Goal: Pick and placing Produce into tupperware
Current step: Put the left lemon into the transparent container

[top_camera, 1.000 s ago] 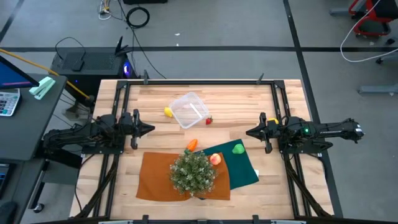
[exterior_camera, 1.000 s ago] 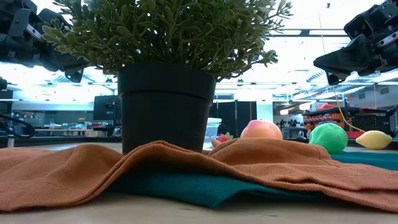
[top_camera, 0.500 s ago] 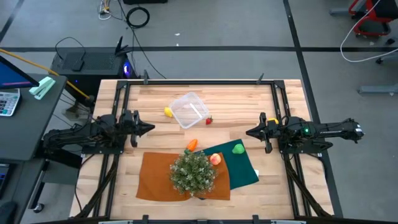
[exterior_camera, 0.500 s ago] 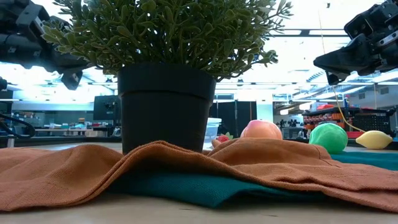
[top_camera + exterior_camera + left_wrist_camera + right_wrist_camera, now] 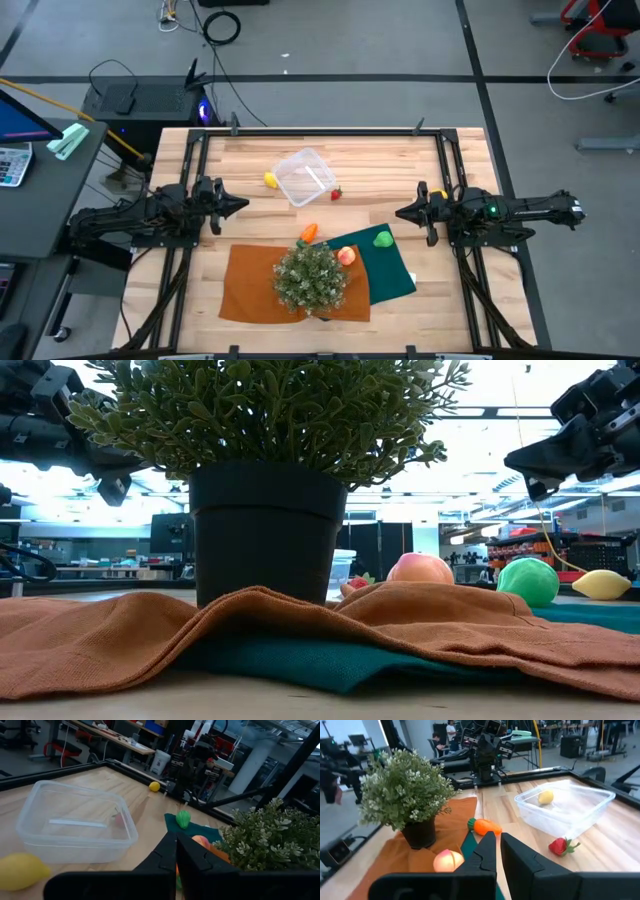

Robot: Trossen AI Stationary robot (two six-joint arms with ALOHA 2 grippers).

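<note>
Nothing is in hand yet: the left gripper (image 5: 236, 206) hangs above the bench's left side with its fingers closed together on nothing, and the right gripper (image 5: 401, 212) does the same on the right side, both pointing inward. The tupperware (image 5: 303, 176) sits empty near the bench's far edge, toward the middle. The lemon (image 5: 270, 180) lies just beside its left wall and the strawberry (image 5: 336, 194) just off its near right corner. The carrot (image 5: 309, 232) lies at the far edge of the orange cloth (image 5: 250, 285), the peach (image 5: 346, 256) rests where that cloth meets the green cloth (image 5: 390, 272), and the green fruit (image 5: 382, 239) sits at the green cloth's far edge.

The main risks, I judge, are these: round pieces may roll when a finger nudges them, a reach for the lemon or strawberry may shove the light container, and a grab at the peach may catch cloth or brush the potted plant (image 5: 311, 276) (it stands right beside it).

From table height the plant hides most of the container and the carrot. Another small yellow piece (image 5: 155, 786) by the right arm's base is hard to identify.
</note>
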